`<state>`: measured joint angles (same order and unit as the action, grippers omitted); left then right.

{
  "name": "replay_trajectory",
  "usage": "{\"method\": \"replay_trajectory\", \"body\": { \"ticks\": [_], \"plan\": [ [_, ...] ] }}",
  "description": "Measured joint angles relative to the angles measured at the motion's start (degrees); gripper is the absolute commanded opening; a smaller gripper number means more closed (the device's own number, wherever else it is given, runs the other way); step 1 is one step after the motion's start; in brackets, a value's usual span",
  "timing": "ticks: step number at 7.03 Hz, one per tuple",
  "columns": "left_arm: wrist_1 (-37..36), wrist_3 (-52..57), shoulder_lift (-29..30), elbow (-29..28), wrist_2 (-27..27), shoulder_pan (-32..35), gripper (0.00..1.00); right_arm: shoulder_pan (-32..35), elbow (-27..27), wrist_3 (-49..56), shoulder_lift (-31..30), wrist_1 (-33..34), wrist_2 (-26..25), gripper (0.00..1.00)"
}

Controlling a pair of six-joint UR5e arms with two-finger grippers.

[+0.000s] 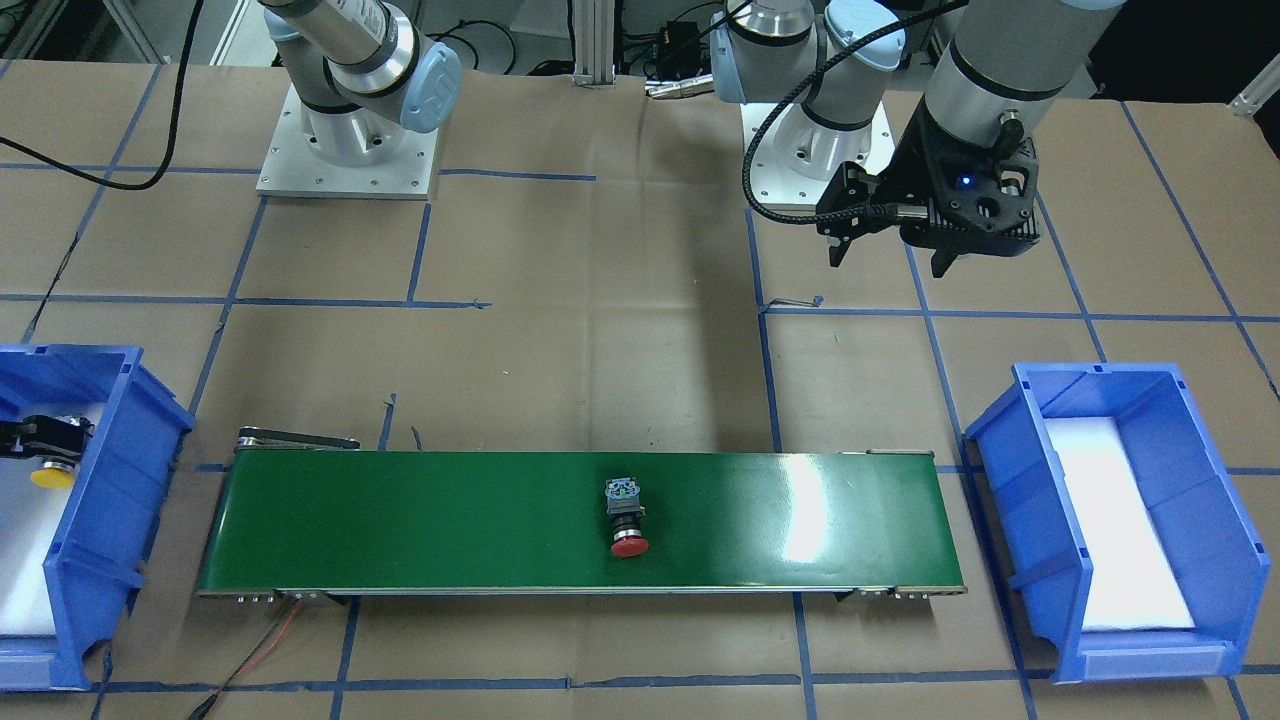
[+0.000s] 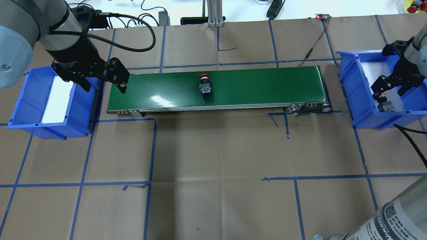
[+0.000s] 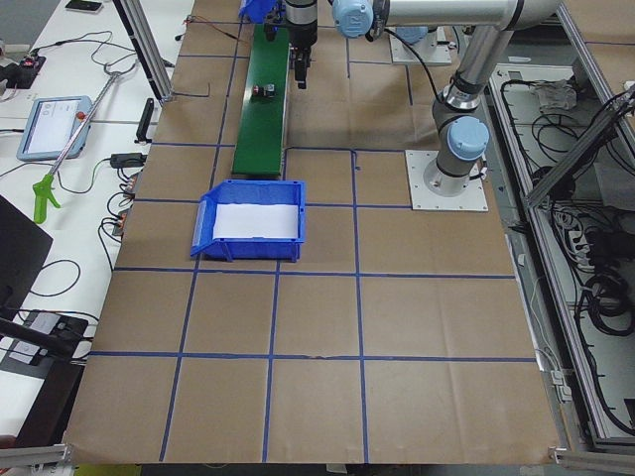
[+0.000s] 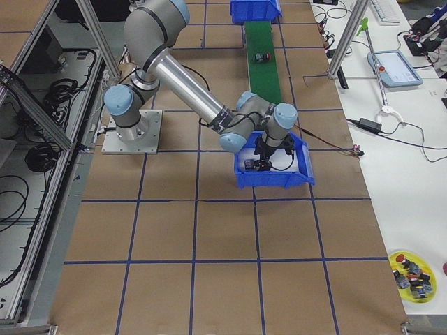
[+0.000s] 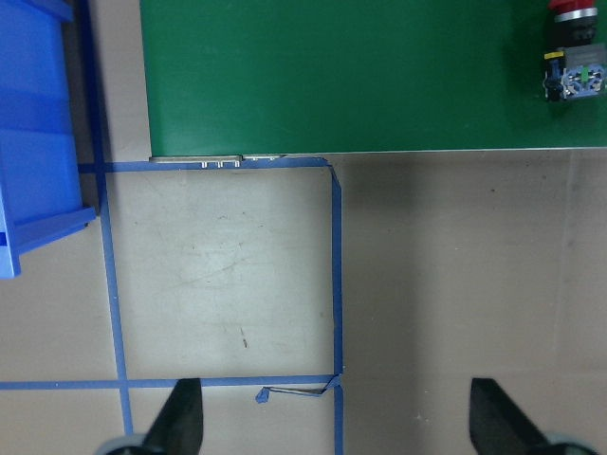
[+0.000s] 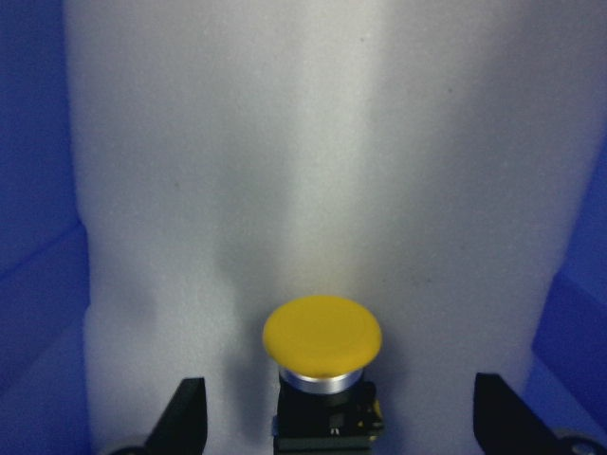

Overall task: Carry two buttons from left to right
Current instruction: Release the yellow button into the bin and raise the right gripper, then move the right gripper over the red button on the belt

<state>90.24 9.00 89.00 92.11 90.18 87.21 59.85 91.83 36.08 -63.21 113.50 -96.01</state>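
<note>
Both arms are showing silver-grey metal tubes, the left arm (image 1: pixel 990 70) and the right arm (image 1: pixel 350 45) alike, with pale blue round caps (image 1: pixel 432 88) on the joints and dark rings between the segments. Each arm is rising from a white square base plate (image 1: pixel 290 175) with small screws along its edges. A black braided cable (image 1: pixel 746 172) is running to the left wrist. The left gripper (image 5: pixel 334 393) and the right gripper (image 6: pixel 337 384) are black, and a small blue light (image 1: pixel 964 182) is glowing on the left one. A white label (image 2: pixel 397 213) with a QR code is showing on the right arm.

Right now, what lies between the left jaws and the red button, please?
Only taped paper, then bare belt up to the button: front-facing view.
</note>
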Motion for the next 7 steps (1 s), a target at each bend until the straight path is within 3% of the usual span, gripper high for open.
{"method": "replay_trajectory", "body": {
  "ticks": [3, 7],
  "plan": [
    [-0.06, 0.23, 0.04, -0.06, 0.00, -0.02, 1.00, 1.06, -3.54, -2.03, -7.00, -2.42, 0.54, 0.99],
    [-0.11, 0.17, 0.04, -0.12, 0.00, -0.02, 1.00, 10.67, -12.38, -16.88, -11.20, -16.00, 0.74, 1.00]
  ]
}}
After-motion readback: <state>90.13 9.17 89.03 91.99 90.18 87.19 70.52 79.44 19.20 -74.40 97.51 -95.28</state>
